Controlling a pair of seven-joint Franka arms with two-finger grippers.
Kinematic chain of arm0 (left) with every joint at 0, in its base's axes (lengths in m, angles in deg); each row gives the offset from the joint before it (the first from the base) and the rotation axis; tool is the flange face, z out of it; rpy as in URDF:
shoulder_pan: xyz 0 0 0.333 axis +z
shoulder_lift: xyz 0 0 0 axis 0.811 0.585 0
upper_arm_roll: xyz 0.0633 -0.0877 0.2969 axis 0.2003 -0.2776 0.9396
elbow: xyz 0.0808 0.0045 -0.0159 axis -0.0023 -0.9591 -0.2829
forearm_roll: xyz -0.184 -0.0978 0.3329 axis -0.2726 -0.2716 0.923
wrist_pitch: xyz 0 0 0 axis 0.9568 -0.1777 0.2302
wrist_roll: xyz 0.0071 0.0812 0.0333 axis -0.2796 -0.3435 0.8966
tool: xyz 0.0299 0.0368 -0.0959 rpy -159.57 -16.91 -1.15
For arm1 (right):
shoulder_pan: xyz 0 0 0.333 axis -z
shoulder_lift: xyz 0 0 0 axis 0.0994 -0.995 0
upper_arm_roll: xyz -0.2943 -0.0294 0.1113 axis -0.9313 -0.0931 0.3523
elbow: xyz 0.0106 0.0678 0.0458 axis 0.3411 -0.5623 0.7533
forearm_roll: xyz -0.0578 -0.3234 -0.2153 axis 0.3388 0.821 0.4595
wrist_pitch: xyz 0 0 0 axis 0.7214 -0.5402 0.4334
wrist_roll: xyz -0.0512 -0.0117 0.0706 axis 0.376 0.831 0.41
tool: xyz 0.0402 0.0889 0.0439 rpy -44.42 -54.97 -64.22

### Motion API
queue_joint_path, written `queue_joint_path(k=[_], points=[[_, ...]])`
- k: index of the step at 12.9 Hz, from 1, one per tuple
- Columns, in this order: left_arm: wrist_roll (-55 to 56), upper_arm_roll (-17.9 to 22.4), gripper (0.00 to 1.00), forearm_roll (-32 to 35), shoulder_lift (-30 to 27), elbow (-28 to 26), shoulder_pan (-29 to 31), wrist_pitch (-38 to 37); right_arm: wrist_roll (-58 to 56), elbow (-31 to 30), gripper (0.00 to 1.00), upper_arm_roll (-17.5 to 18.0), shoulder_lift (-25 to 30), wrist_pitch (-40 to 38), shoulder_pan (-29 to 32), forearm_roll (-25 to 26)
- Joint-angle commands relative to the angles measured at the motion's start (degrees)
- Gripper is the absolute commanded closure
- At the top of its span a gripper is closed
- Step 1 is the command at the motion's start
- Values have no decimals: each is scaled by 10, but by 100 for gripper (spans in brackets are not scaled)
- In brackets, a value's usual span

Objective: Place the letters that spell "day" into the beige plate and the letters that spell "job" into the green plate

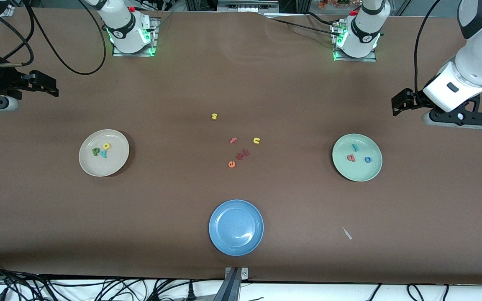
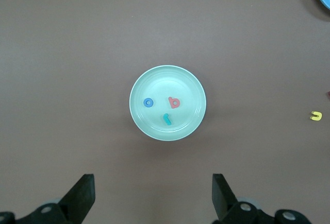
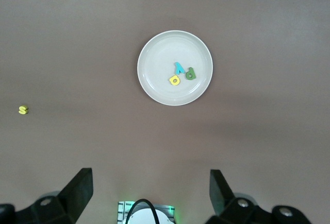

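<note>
Task looks done — 3 letters (d, a, y) (image 1: 101, 151) in beige plate (image 1: 117, 165), 3 (j, o, b) (image 1: 358, 154) in green plate (image 1: 343, 167); left gripper (image 2: 153, 195) and right gripper (image 3: 151, 193) wait with jaws apart, empty.

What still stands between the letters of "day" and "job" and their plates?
Nothing visible: the d, a and y lie in the beige plate; the j, o and b lie in the green plate.

beige plate (image 1: 94, 161), green plate (image 1: 362, 171), blue plate (image 1: 224, 234)
</note>
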Motion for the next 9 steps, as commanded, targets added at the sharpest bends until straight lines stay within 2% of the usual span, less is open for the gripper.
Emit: queue_joint_path(k=[1,9], points=[[-15,5,0,-15,4,13,0,-11,8,10,0,3,-3,-10,1,9],[-15,5,0,-20,1,15,1,-23,8,10,0,3,-3,-11,0,10]])
